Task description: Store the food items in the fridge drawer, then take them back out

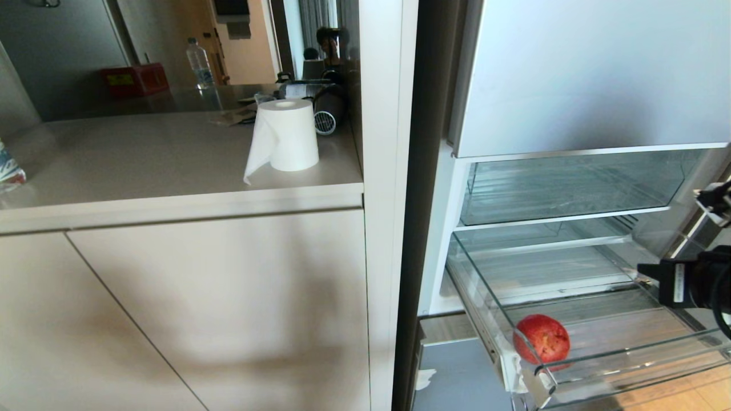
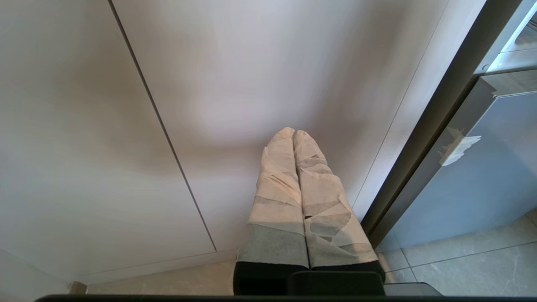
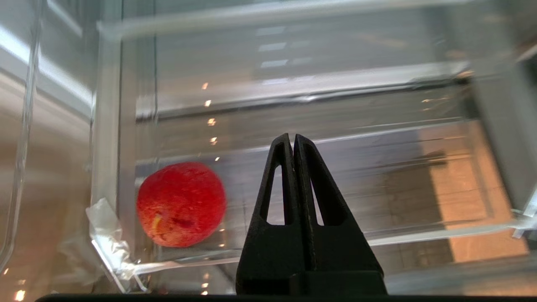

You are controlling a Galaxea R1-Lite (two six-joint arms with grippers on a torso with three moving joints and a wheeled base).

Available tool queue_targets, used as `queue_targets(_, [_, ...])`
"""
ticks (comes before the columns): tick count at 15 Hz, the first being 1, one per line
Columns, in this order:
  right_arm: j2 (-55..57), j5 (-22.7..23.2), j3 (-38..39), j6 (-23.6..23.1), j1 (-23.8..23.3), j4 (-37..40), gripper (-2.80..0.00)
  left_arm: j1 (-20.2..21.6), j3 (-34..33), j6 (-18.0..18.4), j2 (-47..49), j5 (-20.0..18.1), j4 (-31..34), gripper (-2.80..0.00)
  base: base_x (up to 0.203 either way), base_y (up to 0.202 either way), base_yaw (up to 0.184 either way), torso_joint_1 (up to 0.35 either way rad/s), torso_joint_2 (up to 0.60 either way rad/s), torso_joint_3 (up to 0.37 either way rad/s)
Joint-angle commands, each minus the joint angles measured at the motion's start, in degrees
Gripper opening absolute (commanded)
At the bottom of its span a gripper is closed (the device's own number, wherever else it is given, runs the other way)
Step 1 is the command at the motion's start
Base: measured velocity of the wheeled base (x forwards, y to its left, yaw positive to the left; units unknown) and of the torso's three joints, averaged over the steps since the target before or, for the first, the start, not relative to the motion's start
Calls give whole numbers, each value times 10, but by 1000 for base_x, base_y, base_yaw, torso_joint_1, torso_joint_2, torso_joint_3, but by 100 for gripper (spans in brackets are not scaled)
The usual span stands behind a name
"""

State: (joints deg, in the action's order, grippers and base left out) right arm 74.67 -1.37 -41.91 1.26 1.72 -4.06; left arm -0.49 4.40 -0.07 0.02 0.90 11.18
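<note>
From my station I read the right gripper [image 3: 293,140] as clenched, its 2 black fingers pressed flat together with nothing between them, poised above the clear ribbed floor of the fridge drawer [image 3: 377,235] and pointing toward the drawer's back. In the head view only the black body of this arm [image 1: 685,282] enters from the right edge, over the drawer's right side. 1 red fruit [image 3: 181,204] lies inside the drawer in its front left corner, close to the transparent front wall, apart from the fingers and to their left. The head view confirms this: the fruit [image 1: 541,339] sits just behind the front wall of the pulled-out drawer [image 1: 628,365], with a scrap of clear tape [image 1: 517,365] at that corner. Above the drawer is a smaller clear compartment [image 1: 571,188], and above that a pale door panel [image 1: 594,74]. The left gripper [image 2: 295,136] is likewise clenched and empty, its 2 tape-wrapped fingers together, hanging low before a beige cabinet door [image 2: 126,147] near the tiled floor [image 2: 461,268]. To the left of the fridge runs a beige countertop [image 1: 143,165] carrying 1 white paper roll [image 1: 288,136]; a water bottle [image 1: 199,61] and a red box [image 1: 135,79] stand farther back.
</note>
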Motion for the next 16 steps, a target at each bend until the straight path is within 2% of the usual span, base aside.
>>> queue_targets(1, [86,0,-47,1,24,27,-280,0,0,0,0,1,1,-280,0,0,0,0,0,0])
queue_targets(2, [104,1,-58,0,39,35,-280,0,0,0,0,0,1,-280,0,0,0,0,0,0])
queue_targets(3, [119,1,-71,3,50,45,0,0,0,0,0,1,1,-280,0,0,0,0,0,0])
queue_targets(5, [136,1,-83,9,70,65,0,0,0,0,0,0,1,-280,0,0,0,0,0,0])
queue_targets(10, [194,3,-103,6,84,96,0,0,0,0,0,0,1,-280,0,0,0,0,0,0])
queue_targets(13, [215,44,-109,8,110,112,0,0,0,0,0,1,1,-280,0,0,0,0,0,0])
queue_targets(16, [220,46,-108,9,131,136,0,0,0,0,0,0,1,-280,0,0,0,0,0,0])
